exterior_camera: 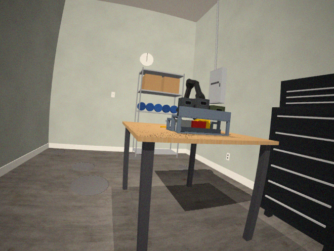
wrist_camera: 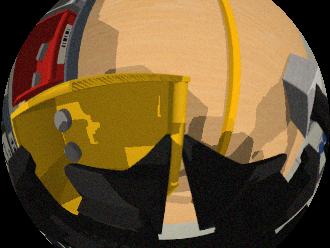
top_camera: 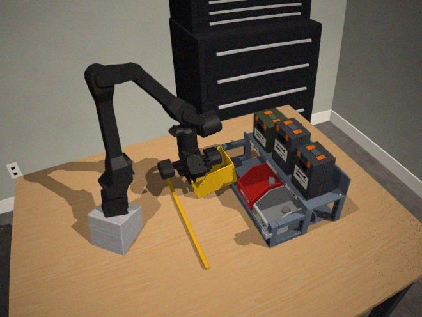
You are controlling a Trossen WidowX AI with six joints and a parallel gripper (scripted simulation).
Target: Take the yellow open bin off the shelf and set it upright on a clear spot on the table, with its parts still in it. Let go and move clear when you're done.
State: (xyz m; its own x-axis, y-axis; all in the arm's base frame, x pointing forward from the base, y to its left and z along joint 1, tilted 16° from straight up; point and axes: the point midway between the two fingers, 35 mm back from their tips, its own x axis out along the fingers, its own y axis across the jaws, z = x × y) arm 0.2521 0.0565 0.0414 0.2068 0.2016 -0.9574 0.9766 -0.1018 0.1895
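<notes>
The yellow open bin (top_camera: 218, 179) (exterior_camera: 208, 124) (wrist_camera: 130, 105) is off the shelf (top_camera: 343, 184) (exterior_camera: 205, 112) (wrist_camera: 74, 50), in front of its far end and beside the red bin. It looks about upright, low over the table (top_camera: 102, 289); whether its base touches is unclear. My gripper (top_camera: 194, 178) (wrist_camera: 175, 139) is shut on the bin's wall, at the side towards the arm's base. Two grey round parts (wrist_camera: 62, 120) (wrist_camera: 73, 151) lie inside the bin. The fingers hide part of the wall, and the shelf hides much of the bin in the exterior view.
A red bin (top_camera: 245, 195) (exterior_camera: 198, 124) (wrist_camera: 30, 65) and a grey bin (top_camera: 276, 206) stand on the lower shelf. Three cases, one green (top_camera: 261, 134) and two dark, stand above. A yellow strip (top_camera: 189, 226) (wrist_camera: 234, 60) lies between the arm's base block (top_camera: 114, 233) and the shelf.
</notes>
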